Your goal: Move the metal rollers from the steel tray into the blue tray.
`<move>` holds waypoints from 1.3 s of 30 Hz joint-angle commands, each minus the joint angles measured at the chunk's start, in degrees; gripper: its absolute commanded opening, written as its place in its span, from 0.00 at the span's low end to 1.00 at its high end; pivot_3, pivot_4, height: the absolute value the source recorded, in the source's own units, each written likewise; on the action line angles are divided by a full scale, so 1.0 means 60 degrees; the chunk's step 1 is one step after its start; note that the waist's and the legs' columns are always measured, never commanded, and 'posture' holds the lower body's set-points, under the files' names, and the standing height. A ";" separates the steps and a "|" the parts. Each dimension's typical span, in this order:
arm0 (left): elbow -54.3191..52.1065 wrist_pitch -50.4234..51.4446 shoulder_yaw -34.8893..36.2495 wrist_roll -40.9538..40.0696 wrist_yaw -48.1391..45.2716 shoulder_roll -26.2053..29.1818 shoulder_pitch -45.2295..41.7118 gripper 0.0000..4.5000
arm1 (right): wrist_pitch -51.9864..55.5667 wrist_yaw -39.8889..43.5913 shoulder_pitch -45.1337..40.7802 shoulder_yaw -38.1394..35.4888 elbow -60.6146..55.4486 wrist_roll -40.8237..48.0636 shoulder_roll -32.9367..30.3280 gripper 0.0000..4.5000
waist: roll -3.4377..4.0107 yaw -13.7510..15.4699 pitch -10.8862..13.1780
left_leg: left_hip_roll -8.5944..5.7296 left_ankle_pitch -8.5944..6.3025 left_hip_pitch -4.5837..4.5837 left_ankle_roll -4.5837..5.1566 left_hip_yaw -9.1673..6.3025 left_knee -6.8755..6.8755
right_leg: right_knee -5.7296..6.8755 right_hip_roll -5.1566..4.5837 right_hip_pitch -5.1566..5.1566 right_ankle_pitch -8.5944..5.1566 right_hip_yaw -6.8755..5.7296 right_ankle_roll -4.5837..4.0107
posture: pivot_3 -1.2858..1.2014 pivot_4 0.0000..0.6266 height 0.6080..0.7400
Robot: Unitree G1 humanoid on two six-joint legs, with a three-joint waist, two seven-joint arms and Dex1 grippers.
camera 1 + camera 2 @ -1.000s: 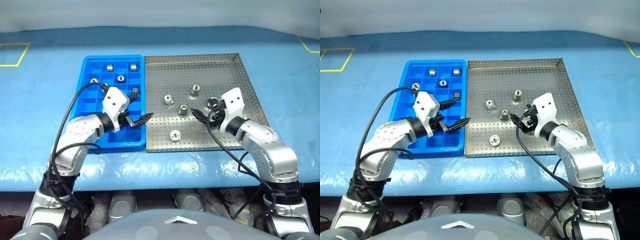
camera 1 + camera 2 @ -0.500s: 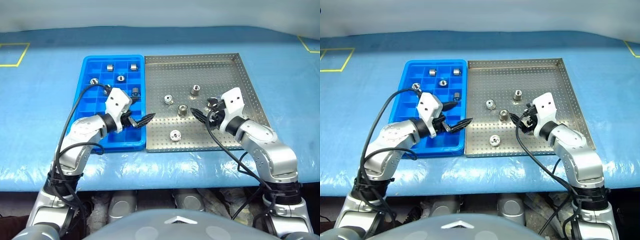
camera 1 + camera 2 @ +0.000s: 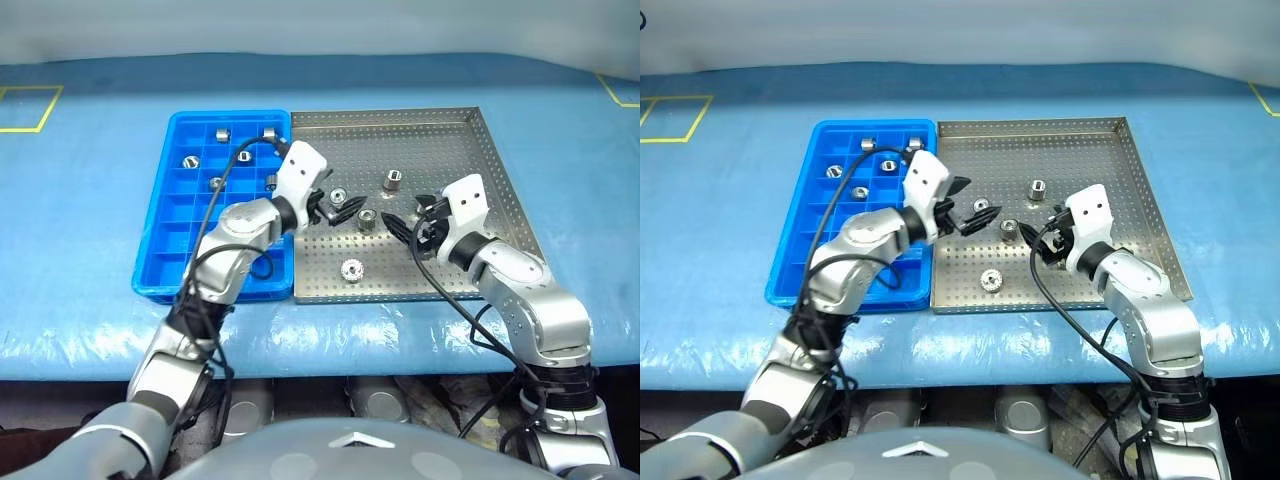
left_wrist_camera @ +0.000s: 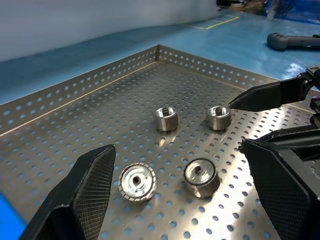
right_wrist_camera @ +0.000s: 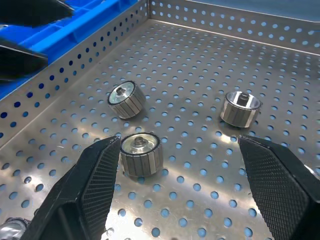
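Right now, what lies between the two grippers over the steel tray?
In the left eye view, one metal roller sits on the steel tray between the open left gripper and open right gripper.

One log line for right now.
left pincer: open, over steel tray | right pincer: open, empty | rollers: some still in steel tray

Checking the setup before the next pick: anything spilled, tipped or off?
Nothing stands out. Rollers lie loose inside the steel tray, others sit in blue tray compartments, and none are on the table.
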 commanded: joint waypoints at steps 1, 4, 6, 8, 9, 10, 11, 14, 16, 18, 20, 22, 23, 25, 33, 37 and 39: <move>0.1047 -0.0247 -0.0223 0.0635 0.0424 -0.0304 -0.0482 0.98 | -0.0205 -0.0134 0.0051 -0.0378 -0.0511 -0.0007 -0.0003 0.88 | 0.0005 -0.0114 -0.0003 | 0.0001 0.0000 0.0001 0.0000 0.0001 -0.0003 | 0.0000 0.0001 -0.0002 0.0000 0.0005 0.0000 | 0.46 0.24 1.00; 0.1847 -0.0035 -0.0140 0.0824 0.0704 -0.0690 -0.0881 0.98 | -0.0246 -0.0367 0.0250 -0.0583 -0.0645 -0.0014 0.0119 0.88 | 0.0005 -0.0178 -0.0003 | 0.0001 0.0000 -0.0007 0.0001 0.0002 -0.0004 | -0.0001 0.0002 -0.0009 -0.0001 0.0010 -0.0002 | 0.46 0.24 1.00; 0.2210 0.0204 -0.0111 0.1045 0.0984 -0.0843 -0.1093 0.98 | -0.0256 -0.0511 0.0388 -0.0703 -0.0742 0.0034 0.0251 0.88 | 0.0005 -0.0213 -0.0002 | 0.0000 -0.0001 -0.0016 0.0001 0.0004 -0.0003 | -0.0004 0.0002 -0.0014 -0.0001 0.0014 -0.0001 | 0.45 0.24 1.00; 0.2532 0.0319 -0.0070 0.1200 0.1211 -0.0951 -0.1234 0.98 | -0.0252 -0.0569 0.0462 -0.0750 -0.0801 0.0063 0.0325 0.88 | 0.0005 -0.0248 -0.0003 | -0.0001 -0.0001 -0.0018 0.0002 0.0004 -0.0002 | -0.0005 0.0001 -0.0014 -0.0001 0.0015 -0.0001 | 0.45 0.24 1.00; 0.2737 0.0314 -0.0039 0.1294 0.1355 -0.1017 -0.1303 0.98 | -0.0257 -0.0585 0.0497 -0.0762 -0.0821 0.0047 0.0338 0.88 | 0.0005 -0.0262 -0.0003 | -0.0002 -0.0001 -0.0018 0.0002 0.0004 -0.0002 | -0.0005 0.0001 -0.0014 -0.0001 0.0016 -0.0001 | 0.45 0.24 1.00; 0.2917 0.0287 -0.0078 0.1405 0.1412 -0.1045 -0.1369 0.98 | -0.0256 -0.0634 0.0521 -0.0795 -0.0835 0.0026 0.0367 0.88 | 0.0005 -0.0280 -0.0003 | -0.0002 -0.0001 -0.0018 0.0002 0.0004 -0.0001 | -0.0006 0.0000 -0.0014 -0.0001 0.0015 0.0000 | 0.45 0.24 1.00; 0.3040 0.0262 -0.0110 0.1490 0.1442 -0.1063 -0.1415 0.98 | -0.0256 -0.0671 0.0535 -0.0819 -0.0843 0.0012 0.0389 0.88 | 0.0005 -0.0300 -0.0003 | -0.0002 -0.0001 -0.0018 0.0002 0.0005 0.0000 | -0.0005 0.0000 -0.0013 -0.0001 0.0016 0.0000 | 0.45 0.24 1.00; 0.3646 0.0471 -0.0131 0.1503 0.1345 -0.1310 -0.1572 0.98 | -0.0315 -0.0866 0.0500 -0.1021 -0.0828 0.0057 0.0543 0.88 | 0.0005 -0.0371 -0.0003 | -0.0002 -0.0001 -0.0016 0.0002 0.0006 0.0002 | -0.0002 0.0001 -0.0013 -0.0001 0.0016 0.0000 | 0.45 0.24 1.00; 0.3949 0.0549 -0.0041 0.1567 0.1470 -0.1446 -0.1643 0.94 | -0.0329 -0.1014 0.0467 -0.1093 -0.0792 -0.0032 0.0575 0.89 | 0.0005 -0.0402 -0.0003 | -0.0002 -0.0001 -0.0016 0.0002 0.0006 0.0001 | -0.0002 0.0001 -0.0013 -0.0002 0.0016 0.0001 | 0.45 0.24 1.00; 0.4133 0.0606 0.0039 0.1632 0.1557 -0.1506 -0.1683 0.85 | -0.0343 -0.1164 0.0401 -0.1168 -0.0751 -0.0060 0.0651 0.89 | 0.0006 -0.0408 -0.0003 | -0.0003 -0.0001 -0.0017 0.0001 0.0006 0.0001 | -0.0003 0.0000 -0.0012 -0.0002 0.0015 0.0001 | 0.45 0.24 1.00; 0.4249 0.0678 0.0103 0.1657 0.1582 -0.1549 -0.1707 0.73 | -0.0359 -0.1262 0.0342 -0.1194 -0.0735 -0.0090 0.0705 0.89 | 0.0007 -0.0416 -0.0004 | -0.0003 -0.0001 -0.0016 0.0002 0.0006 0.0001 | -0.0002 0.0000 -0.0012 -0.0002 0.0016 0.0001 | 0.45 0.24 1.00; 0.4273 0.0692 0.0134 0.1626 0.1521 -0.1591 -0.1681 0.58 | -0.0402 -0.1315 0.0284 -0.1229 -0.0729 -0.0078 0.0783 0.89 | 0.0008 -0.0423 -0.0005 | -0.0003 -0.0001 -0.0015 0.0001 0.0007 0.0001 | -0.0002 0.0000 -0.0012 -0.0002 0.0018 0.0001 | 0.46 0.24 1.00; 0.4245 0.0685 0.0171 0.1614 0.1536 -0.1616 -0.1661 0.58 | -0.0399 -0.1313 0.0265 -0.1217 -0.0728 -0.0073 0.0784 0.89 | 0.0008 -0.0422 -0.0005 | -0.0003 -0.0001 -0.0015 0.0001 0.0008 0.0001 | -0.0002 0.0001 -0.0013 -0.0002 0.0020 0.0001 | 0.46 0.24 1.00; 0.4127 0.0657 0.0334 0.1564 0.1615 -0.1652 -0.1615 0.58 | -0.0419 -0.1336 0.0212 -0.1175 -0.0674 -0.0140 0.0773 0.89 | 0.0009 -0.0419 -0.0005 | -0.0003 -0.0001 -0.0015 0.0001 0.0008 0.0001 | -0.0001 0.0001 -0.0012 -0.0002 0.0018 0.0001 | 0.46 0.24 1.00; 0.1849 0.1054 0.1277 0.1008 0.1587 -0.1358 -0.1183 0.58 | -0.0476 -0.1331 0.0120 -0.1005 -0.0503 -0.0254 0.0855 0.89 | 0.0008 -0.0401 -0.0004 | -0.0002 0.0000 -0.0017 0.0001 0.0008 -0.0004 | 0.0000 0.0000 -0.0018 -0.0001 0.0021 0.0000 | 0.47 0.24 1.00; 0.1896 0.1375 0.0914 0.0992 0.1234 -0.1245 -0.1118 0.58 | -0.0562 -0.1222 -0.0089 -0.0824 -0.0307 -0.0296 0.0894 0.89 | 0.0013 -0.0367 -0.0007 | -0.0002 0.0000 -0.0009 0.0000 0.0008 -0.0002 | 0.0003 0.0000 -0.0010 -0.0001 0.0021 0.0001 | 0.48 0.24 1.00; 0.2488 0.1277 0.0582 0.1184 0.1152 -0.1327 -0.1115 0.58 | -0.0601 -0.1197 -0.0191 -0.0751 -0.0247 -0.0316 0.0953 0.89 | 0.0013 -0.0302 -0.0007 | -0.0003 0.0000 -0.0005 0.0000 0.0009 0.0002 | 0.0003 0.0000 -0.0007 -0.0001 0.0021 0.0001 | 0.48 0.24 1.00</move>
